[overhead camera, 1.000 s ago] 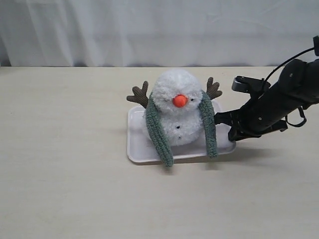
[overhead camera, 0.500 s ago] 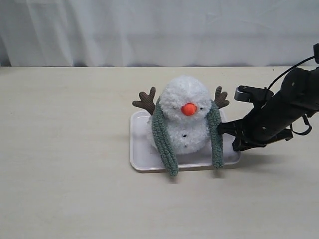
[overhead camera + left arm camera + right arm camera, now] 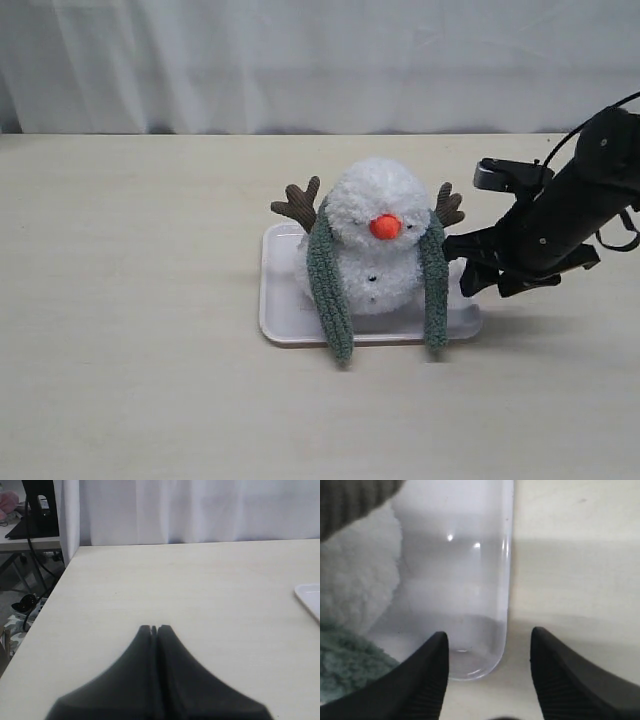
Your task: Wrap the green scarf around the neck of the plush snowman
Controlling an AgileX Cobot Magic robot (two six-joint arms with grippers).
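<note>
Here, green scarf (image 3: 328,290) draped behind snowman's neck (image 3: 366,252), right claw (image 3: 489,634) parted.

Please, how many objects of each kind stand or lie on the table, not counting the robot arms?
plush snowman: 1
green scarf: 1
white tray: 1
Total: 3

The snowman (image 3: 375,215) was fluffy white with a bright orange nose (image 3: 385,227), brown twig arms (image 3: 298,205) and tiny black buttons (image 3: 371,277). The scarf (image 3: 328,290) was a muted grey-green ribbed knit, the tray (image 3: 275,300) glossy white, the table (image 3: 130,300) pale beige with faint wood grain, the curtain (image 3: 300,60) white, and the right tool (image 3: 462,262) plain black.
</note>
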